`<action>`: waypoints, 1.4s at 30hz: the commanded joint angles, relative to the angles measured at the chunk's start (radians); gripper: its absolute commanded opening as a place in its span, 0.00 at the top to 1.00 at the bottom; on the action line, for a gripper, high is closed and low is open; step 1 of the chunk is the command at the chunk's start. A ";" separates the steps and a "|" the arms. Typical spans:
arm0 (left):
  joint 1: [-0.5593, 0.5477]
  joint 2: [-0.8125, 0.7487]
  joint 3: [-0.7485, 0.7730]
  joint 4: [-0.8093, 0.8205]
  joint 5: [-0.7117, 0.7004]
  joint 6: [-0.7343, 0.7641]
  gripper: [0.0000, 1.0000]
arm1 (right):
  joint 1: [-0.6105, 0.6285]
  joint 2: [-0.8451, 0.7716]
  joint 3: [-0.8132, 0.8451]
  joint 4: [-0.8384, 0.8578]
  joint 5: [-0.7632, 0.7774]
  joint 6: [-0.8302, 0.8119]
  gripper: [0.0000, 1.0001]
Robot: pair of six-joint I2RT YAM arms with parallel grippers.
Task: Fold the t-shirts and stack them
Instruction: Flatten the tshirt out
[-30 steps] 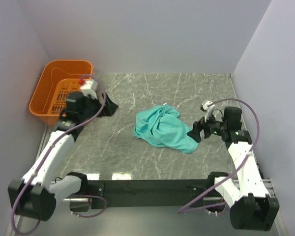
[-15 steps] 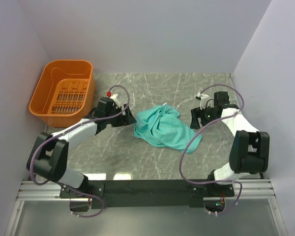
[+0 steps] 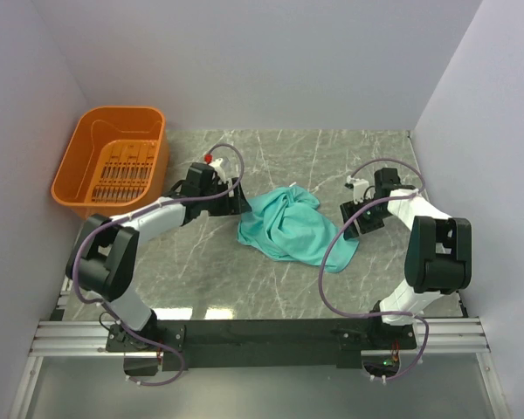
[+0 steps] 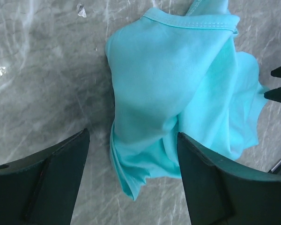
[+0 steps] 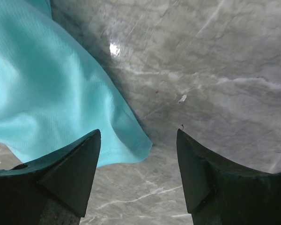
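The crumpled teal-green t-shirt of thin cloth (image 3: 288, 229) lies in the middle of the frame on the grey marble desk (image 3: 332, 157). The left jaws and the right jaws stand apart, empty, beside it. It looks soft, light and limp; better to pinch a hem corner.
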 commanded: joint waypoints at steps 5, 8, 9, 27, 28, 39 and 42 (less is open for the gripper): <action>-0.012 0.094 0.105 -0.023 0.033 0.064 0.22 | 0.004 0.018 0.020 -0.092 -0.054 -0.063 0.30; -0.014 0.115 0.129 -0.014 0.051 0.068 0.27 | 0.004 0.030 0.021 -0.101 -0.057 -0.075 0.34; -0.015 0.120 0.134 -0.008 0.056 0.070 0.29 | 0.004 0.034 0.020 -0.105 -0.059 -0.075 0.36; -0.024 -0.089 0.151 -0.044 0.150 0.166 0.99 | -0.048 -0.269 0.076 -0.141 -0.045 -0.112 1.00; -0.023 -0.125 0.142 -0.060 0.121 0.186 0.99 | -0.053 -0.310 0.092 -0.147 -0.040 -0.116 1.00; -0.009 -0.544 0.099 -0.121 -0.013 0.271 1.00 | -0.181 -0.691 0.352 -0.202 -0.049 -0.146 1.00; -0.006 -0.621 0.120 -0.140 -0.083 0.278 1.00 | -0.203 -0.745 0.414 -0.159 -0.039 -0.109 1.00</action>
